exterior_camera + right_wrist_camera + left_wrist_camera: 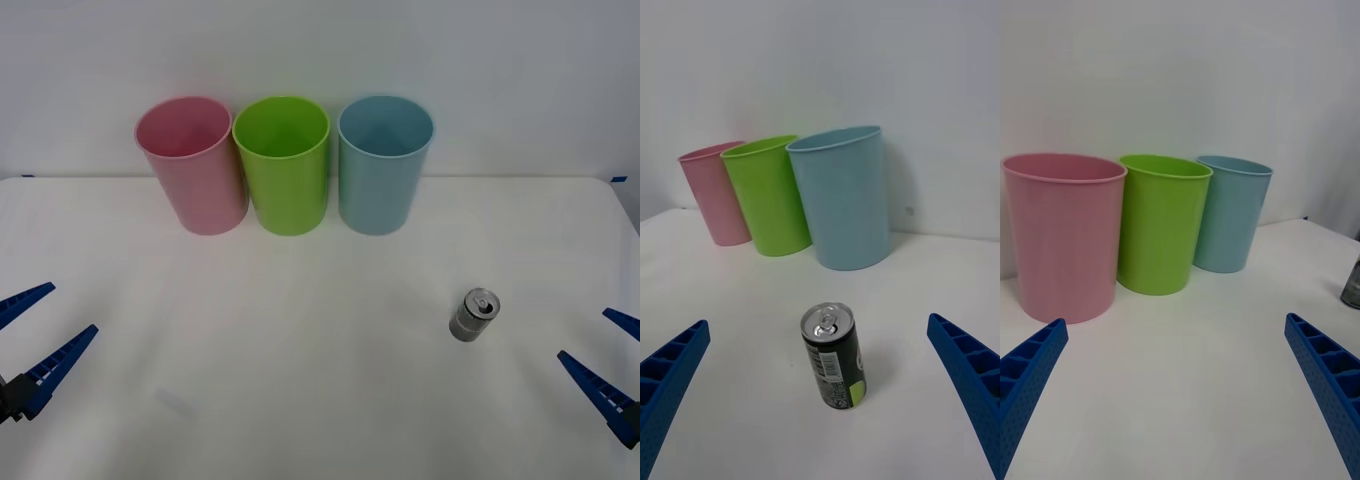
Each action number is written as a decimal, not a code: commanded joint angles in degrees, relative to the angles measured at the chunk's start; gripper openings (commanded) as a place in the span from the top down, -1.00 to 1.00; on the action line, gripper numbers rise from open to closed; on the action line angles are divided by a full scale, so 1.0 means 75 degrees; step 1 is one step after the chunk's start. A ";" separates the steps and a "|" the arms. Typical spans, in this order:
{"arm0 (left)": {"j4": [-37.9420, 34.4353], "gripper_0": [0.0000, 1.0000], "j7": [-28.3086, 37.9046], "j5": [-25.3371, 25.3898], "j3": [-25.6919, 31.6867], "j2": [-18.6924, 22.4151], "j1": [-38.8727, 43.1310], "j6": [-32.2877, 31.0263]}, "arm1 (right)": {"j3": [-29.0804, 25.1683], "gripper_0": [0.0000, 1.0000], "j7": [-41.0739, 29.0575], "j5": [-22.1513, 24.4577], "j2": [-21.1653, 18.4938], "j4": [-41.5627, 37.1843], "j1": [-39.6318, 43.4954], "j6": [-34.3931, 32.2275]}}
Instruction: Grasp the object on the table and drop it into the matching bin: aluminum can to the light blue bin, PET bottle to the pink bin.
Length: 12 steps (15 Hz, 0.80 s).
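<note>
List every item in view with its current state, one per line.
aluminum can: upright on the table, not held, tab top closed.
pink bin: upright, open top.
lime green bin: upright, open top, between the other two.
light blue bin: upright, open top.
left hand: open, low over the table's left side.
right hand: open, near the can, not touching.

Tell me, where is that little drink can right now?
The can stands upright on the white table, on the robot's right, in front of the light blue bin and near the open right end effector.
</note>
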 commanded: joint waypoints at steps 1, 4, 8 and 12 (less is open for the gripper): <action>0.0000 -1.00 0.0000 0.0000 0.0000 0.0000 -0.0001 0.0000 | 0.0154 -1.00 0.0254 0.0079 -0.0013 0.0329 0.0018 0.0012; 0.0000 -1.00 0.0000 0.0000 0.0000 0.0000 -0.0001 0.0000 | 0.0294 -1.00 0.0535 0.0137 -0.0025 0.0739 -0.0041 0.0024; 0.0000 -1.00 0.0000 0.0000 0.0000 0.0000 -0.0001 0.0000 | 0.0541 -1.00 0.0922 0.0208 -0.0013 0.1232 -0.0146 0.0071; 0.0000 -1.00 0.0000 0.0000 0.0000 0.0000 -0.0001 0.0000 | 0.0916 -1.00 0.1309 0.0231 -0.0013 0.1806 -0.0428 0.0270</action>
